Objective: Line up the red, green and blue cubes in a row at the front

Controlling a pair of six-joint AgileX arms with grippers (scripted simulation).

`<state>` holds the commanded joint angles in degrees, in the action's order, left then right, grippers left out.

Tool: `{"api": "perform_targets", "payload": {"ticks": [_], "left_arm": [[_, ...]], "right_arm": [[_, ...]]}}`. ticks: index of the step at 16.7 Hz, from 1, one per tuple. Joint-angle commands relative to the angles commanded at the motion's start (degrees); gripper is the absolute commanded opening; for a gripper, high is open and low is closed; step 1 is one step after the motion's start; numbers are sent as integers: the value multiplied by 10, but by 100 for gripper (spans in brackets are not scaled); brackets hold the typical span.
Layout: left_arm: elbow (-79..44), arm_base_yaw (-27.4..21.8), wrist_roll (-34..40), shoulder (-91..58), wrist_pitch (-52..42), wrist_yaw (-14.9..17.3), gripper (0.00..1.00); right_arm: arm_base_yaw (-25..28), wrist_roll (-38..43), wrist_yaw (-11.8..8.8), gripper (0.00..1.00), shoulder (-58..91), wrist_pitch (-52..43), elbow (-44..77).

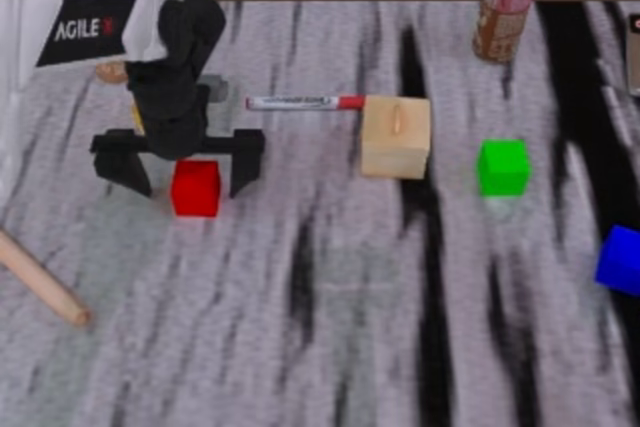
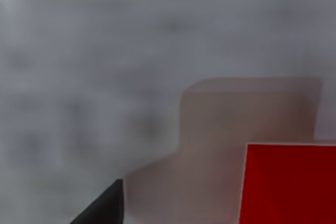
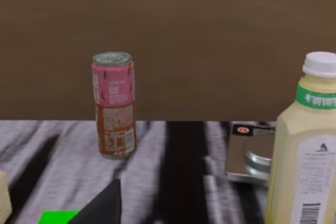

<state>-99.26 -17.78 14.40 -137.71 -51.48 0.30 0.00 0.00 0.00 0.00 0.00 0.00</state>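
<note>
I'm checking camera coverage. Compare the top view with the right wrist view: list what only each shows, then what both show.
Only the top view: the left gripper, open around the red cube, the blue cube, a marker pen and a wooden stick. Only the right wrist view: a pale bottle. Both: the pink can, the green cube, the tan block and a flat grey device.

Even bright light; left wrist view blurred, perhaps too close.

Glossy red cube [image 1: 195, 188], pale wooden block [image 1: 396, 136], metal can [image 1: 506, 2].
</note>
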Motion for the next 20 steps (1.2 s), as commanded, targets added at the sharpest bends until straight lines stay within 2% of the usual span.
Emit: {"api": "perform_targets", "payload": {"ticks": [4,17,20], "left_arm": [[2,0,0,-1,2,0,100],[2,0,0,-1,2,0,2],[2,0,0,-1,2,0,0]], "right_arm": [[0,0,0,100,0,0,0],[0,0,0,100,0,0,0],[0,0,0,100,0,0,0]]}}
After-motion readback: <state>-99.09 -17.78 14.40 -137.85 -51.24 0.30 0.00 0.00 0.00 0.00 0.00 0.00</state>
